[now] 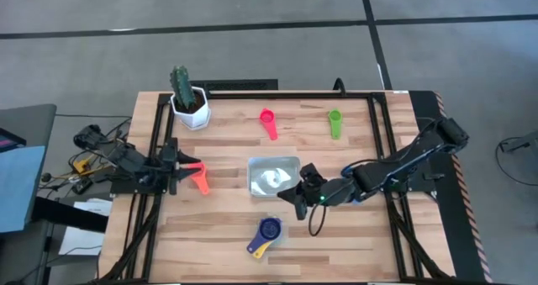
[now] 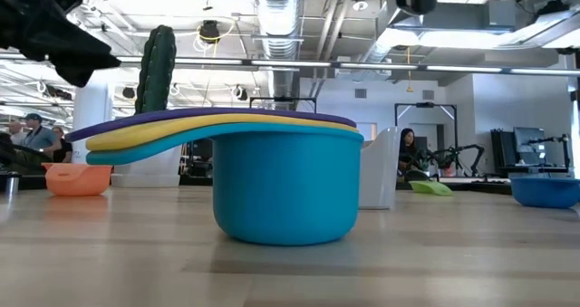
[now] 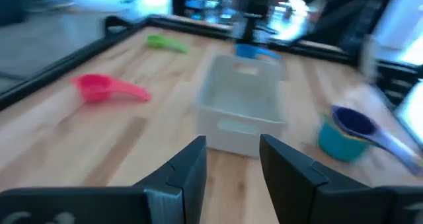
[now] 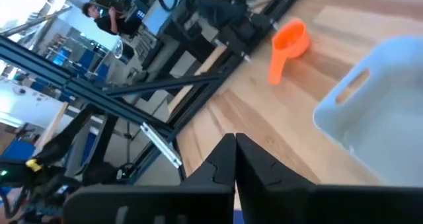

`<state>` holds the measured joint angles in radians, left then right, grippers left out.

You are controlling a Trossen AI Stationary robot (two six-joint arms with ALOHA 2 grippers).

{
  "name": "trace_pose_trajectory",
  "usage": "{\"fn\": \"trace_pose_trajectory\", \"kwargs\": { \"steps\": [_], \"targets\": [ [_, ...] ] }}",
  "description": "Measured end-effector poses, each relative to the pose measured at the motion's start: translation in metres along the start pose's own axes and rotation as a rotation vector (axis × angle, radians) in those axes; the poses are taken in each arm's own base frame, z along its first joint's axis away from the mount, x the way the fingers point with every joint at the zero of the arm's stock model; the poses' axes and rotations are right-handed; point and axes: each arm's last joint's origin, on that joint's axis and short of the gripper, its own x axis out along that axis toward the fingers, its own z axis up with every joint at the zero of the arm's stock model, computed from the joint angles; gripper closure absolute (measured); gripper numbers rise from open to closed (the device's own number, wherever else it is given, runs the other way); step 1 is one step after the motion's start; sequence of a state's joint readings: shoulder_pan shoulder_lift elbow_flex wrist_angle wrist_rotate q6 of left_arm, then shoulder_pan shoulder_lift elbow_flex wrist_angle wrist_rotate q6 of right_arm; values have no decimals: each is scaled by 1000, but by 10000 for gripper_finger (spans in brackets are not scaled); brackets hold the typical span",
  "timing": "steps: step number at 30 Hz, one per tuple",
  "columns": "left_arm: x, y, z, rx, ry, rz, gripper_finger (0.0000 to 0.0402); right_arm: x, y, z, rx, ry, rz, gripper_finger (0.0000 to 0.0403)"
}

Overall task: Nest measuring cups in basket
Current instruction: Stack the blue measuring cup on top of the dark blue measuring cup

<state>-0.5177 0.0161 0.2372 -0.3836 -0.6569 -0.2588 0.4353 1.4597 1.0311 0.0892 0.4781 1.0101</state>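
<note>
The clear basket [image 1: 273, 176] stands mid-table. On the bare wood lie a pink cup [image 1: 268, 121], a green cup [image 1: 334, 123] and an orange-red cup [image 1: 200, 177]. Near the front edge a teal cup [image 2: 285, 185] rests on its base, with a yellow cup and a purple cup nested in it [image 1: 266, 233]. A blue cup [image 3: 254, 51] lies just beyond the basket's right side. My left gripper [image 3: 232, 164] is open at the table's left edge, beside the orange-red cup. My right gripper [image 4: 234, 154] is shut on nothing, raised by the basket's near right corner [image 1: 290, 197].
A white hexagonal pot with a cactus [image 1: 188, 100] stands at the far left. A black frame [image 1: 382, 125] runs along the table's edges. Bare wood lies between the basket and the far cups. People show in the room behind.
</note>
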Motion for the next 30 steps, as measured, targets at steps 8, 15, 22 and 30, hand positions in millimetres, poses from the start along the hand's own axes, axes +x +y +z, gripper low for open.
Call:
{"fn": "trace_pose_trajectory", "kwargs": {
  "steps": [8,15,22,30],
  "targets": [
    [2,0,-5,-11,50,16,274,-1,0,16,-43,-37,-1,382],
    [1,1,-9,13,88,29,274,0,-2,18,-50,-18,2,374],
    [0,4,-17,67,155,49,274,2,-3,21,-98,-14,10,383],
    [-2,8,-26,135,239,74,274,4,-5,26,-117,-24,19,373]
  ]
}}
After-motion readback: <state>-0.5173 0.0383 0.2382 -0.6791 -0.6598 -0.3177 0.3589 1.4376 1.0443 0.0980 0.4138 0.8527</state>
